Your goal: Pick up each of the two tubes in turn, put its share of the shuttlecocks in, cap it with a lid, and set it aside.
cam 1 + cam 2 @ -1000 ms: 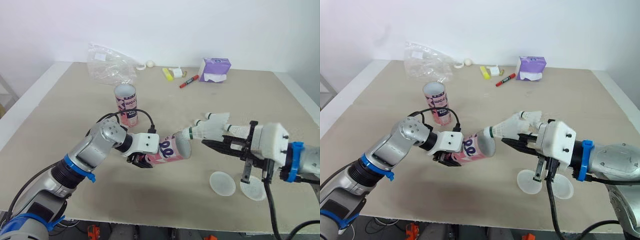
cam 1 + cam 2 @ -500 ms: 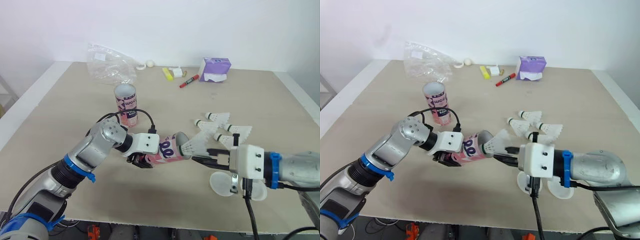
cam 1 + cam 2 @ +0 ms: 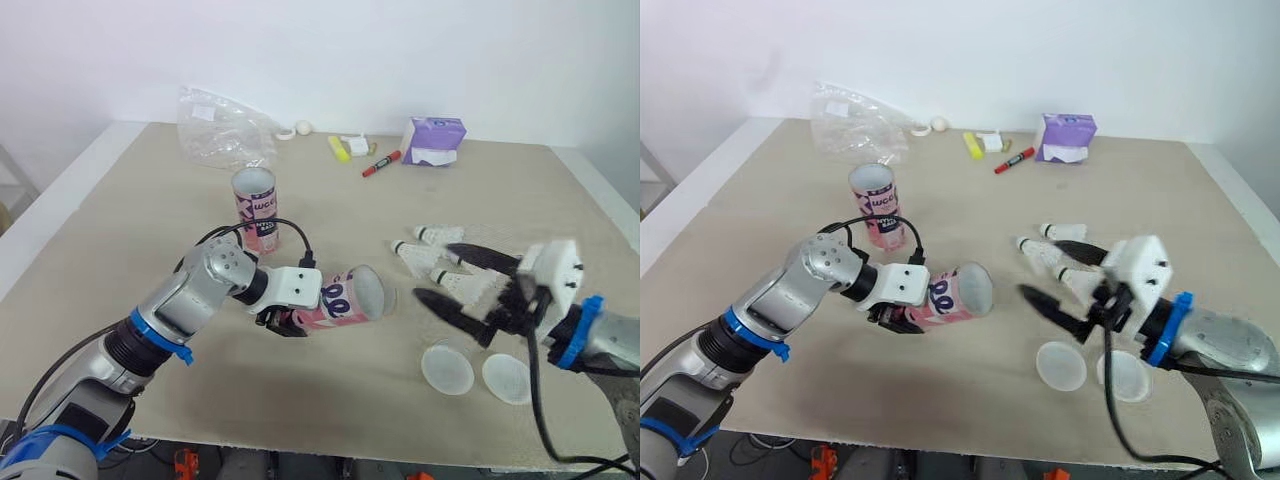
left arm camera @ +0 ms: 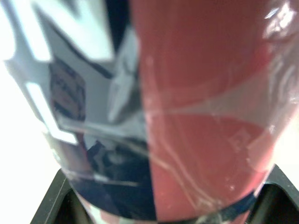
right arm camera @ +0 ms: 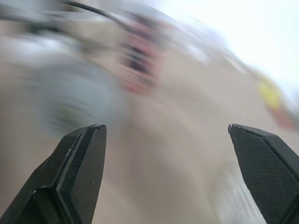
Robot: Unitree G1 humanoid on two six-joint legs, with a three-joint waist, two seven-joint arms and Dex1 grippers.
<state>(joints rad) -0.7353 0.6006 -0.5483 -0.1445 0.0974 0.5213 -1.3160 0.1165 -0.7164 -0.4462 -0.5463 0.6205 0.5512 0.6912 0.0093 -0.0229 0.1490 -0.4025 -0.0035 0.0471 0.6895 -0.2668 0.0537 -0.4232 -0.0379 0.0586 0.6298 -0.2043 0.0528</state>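
Note:
My left gripper (image 3: 292, 308) is shut on a pink printed tube (image 3: 345, 297), holding it on its side above the table with its open mouth toward my right arm. The left wrist view shows that tube (image 4: 187, 107) pressed close between the fingers. A second pink tube (image 3: 256, 205) stands upright further back. My right gripper (image 3: 440, 273) is open wide and empty, a short way to the right of the tube's mouth. Four white shuttlecocks (image 3: 418, 256) lie on the table behind it. Two round clear lids (image 3: 446, 368) lie flat by the front edge.
A crumpled clear plastic bag (image 3: 225, 130) lies at the back left. Along the back sit a purple tissue pack (image 3: 432, 140), a red marker (image 3: 381, 163) and a yellow item (image 3: 338, 148). The table's front edge (image 3: 300, 435) runs close below the lids.
My right gripper carried a shuttlecock to the held tube's mouth, let go of it there, opened wide and drew back to the right. The left arm and tube stayed put.

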